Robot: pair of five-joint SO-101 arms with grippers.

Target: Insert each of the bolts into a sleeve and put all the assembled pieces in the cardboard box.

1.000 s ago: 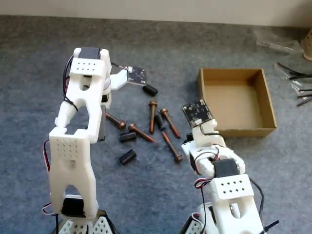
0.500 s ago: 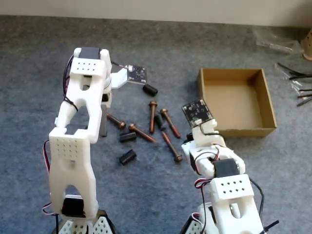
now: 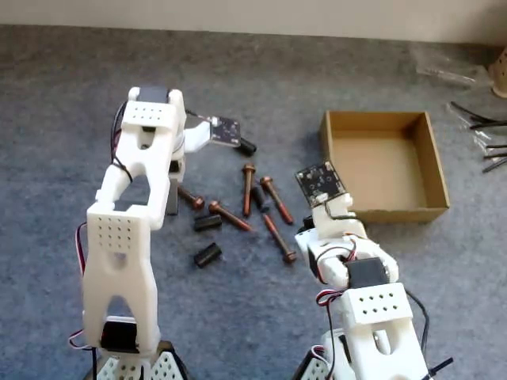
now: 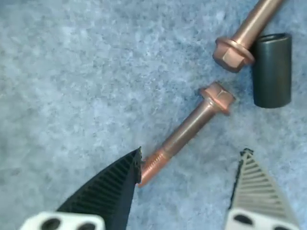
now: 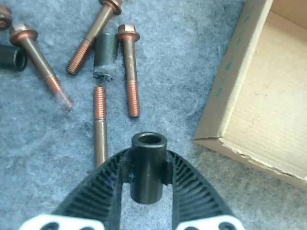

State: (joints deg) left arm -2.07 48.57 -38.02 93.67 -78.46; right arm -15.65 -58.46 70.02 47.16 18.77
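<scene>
My left gripper (image 4: 192, 153) hangs open just over a copper bolt (image 4: 192, 127) lying on the grey carpet; the bolt's threaded end touches the black fingertip (image 4: 129, 167). A second bolt head (image 4: 234, 49) and a black sleeve (image 4: 272, 69) lie just beyond. My right gripper (image 5: 148, 158) is shut on an upright black sleeve (image 5: 148, 167), near the cardboard box (image 5: 230, 86). In the high view several bolts (image 3: 248, 188) and loose sleeves (image 3: 207, 254) lie scattered between the left arm (image 3: 146, 158) and right arm (image 3: 348, 261). The cardboard box (image 3: 396, 214) holds nothing.
Black cable ties (image 3: 483, 127) and a clear plastic bag (image 3: 444, 70) lie at the far right of the carpet. One sleeve (image 3: 248, 147) sits beside the left arm's camera board. Open carpet stretches along the far side and left edge.
The left arm has shifted slightly to the right and forward, its camera board now next to the far sleeve. The right arm and its held sleeve have not moved.
</scene>
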